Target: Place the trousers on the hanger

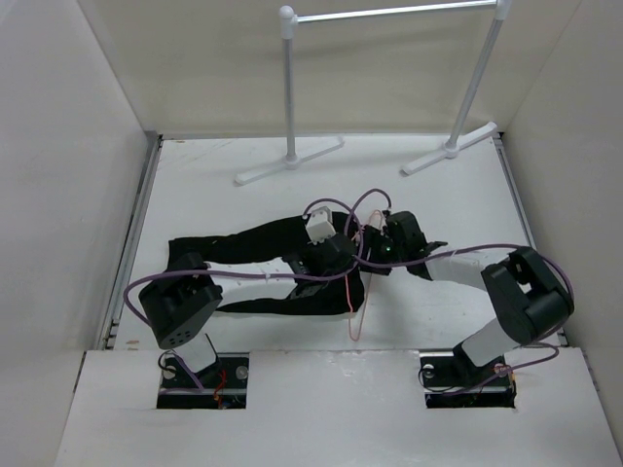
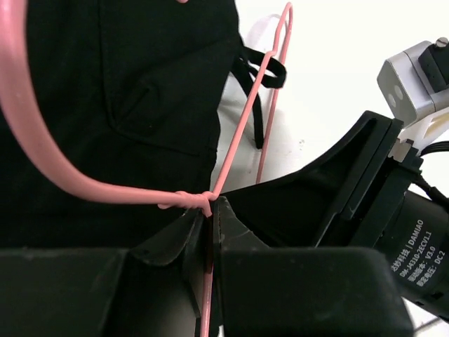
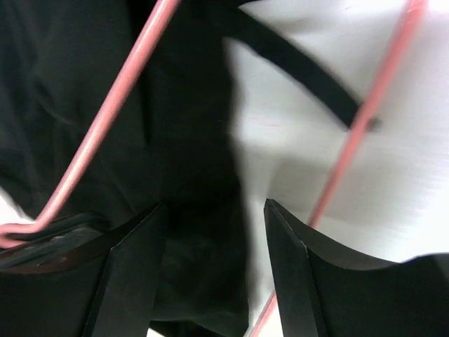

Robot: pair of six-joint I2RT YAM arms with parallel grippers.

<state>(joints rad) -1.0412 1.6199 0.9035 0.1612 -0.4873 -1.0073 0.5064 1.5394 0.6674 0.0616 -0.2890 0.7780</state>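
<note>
The black trousers point(image 1: 243, 243) lie spread across the middle of the table. The thin pink hanger point(image 1: 356, 302) rests partly on them near their right end. My left gripper point(image 2: 209, 214) is shut on the hanger point(image 2: 238, 133) just below the twist under its hook, with the trousers point(image 2: 126, 84) beyond. In the top view the left gripper point(image 1: 343, 261) and the right gripper point(image 1: 382, 245) sit close together over the garment. My right gripper point(image 3: 214, 225) is open. Blurred trousers fabric point(image 3: 189, 140) shows in its gap, and the hanger wire point(image 3: 112, 119) runs to either side.
A white and metal clothes rail point(image 1: 389, 12) stands at the back, its two feet point(image 1: 290, 161) on the table. White walls close in the left and right sides. Purple cables point(image 1: 336, 206) loop above both wrists.
</note>
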